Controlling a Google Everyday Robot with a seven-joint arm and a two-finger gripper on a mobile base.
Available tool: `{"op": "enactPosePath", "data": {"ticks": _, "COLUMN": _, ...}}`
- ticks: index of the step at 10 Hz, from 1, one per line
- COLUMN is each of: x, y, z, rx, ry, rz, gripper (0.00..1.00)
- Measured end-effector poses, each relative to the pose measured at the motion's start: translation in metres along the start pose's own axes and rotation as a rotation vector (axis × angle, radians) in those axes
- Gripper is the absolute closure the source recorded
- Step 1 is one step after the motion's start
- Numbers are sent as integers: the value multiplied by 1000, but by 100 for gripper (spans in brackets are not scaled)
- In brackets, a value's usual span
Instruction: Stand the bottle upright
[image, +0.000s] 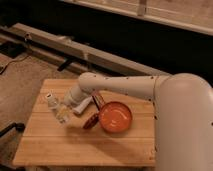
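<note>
Lab-like room: wooden table (75, 145), metal rail (100, 54) along carpeted floor (22, 80).

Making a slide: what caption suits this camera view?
Gripper clamps the tilted bottle on the wooden table, beside an orange bowl.
</note>
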Motion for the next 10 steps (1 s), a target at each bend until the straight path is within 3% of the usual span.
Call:
{"op": "enactPosePath", "data": {"ticks": 5, "x": 8, "y": -7, "z": 15, "rx": 14, "ry": -49, "rz": 3, "gripper": 100}}
{"op": "enactPosePath", "data": {"ticks": 10, "x": 5, "y": -7, "z": 44, "rx": -18, "ry": -68, "rz": 0, "gripper": 100}}
